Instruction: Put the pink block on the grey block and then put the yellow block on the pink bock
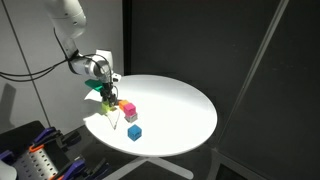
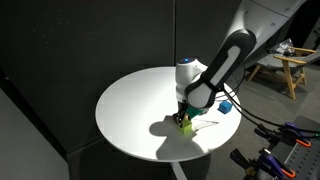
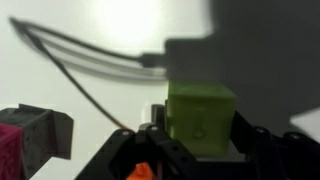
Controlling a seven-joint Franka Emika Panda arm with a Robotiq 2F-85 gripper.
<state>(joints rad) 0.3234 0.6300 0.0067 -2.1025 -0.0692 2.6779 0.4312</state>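
The yellow block [image 3: 201, 118] rests on the white round table [image 1: 175, 100] and sits between my gripper's [image 3: 202, 135] fingers, which are closing on it. It also shows in both exterior views, as the yellow block [image 1: 105, 100] at the table's edge and the yellow block [image 2: 186, 124] under the gripper [image 2: 186, 118]. Close beside it the pink block [image 1: 129, 106] sits on top of the grey block [image 1: 131, 116]. In the wrist view the grey block [image 3: 45, 130] and the pink block [image 3: 8, 150] appear at the lower left.
A blue cube [image 1: 134, 132] lies near the table's front edge, also seen as the blue cube [image 2: 227, 106]. An orange cube [image 1: 121, 103] is next to the stack. A cable [image 3: 90, 60] runs across the table. Dark curtains surround the table.
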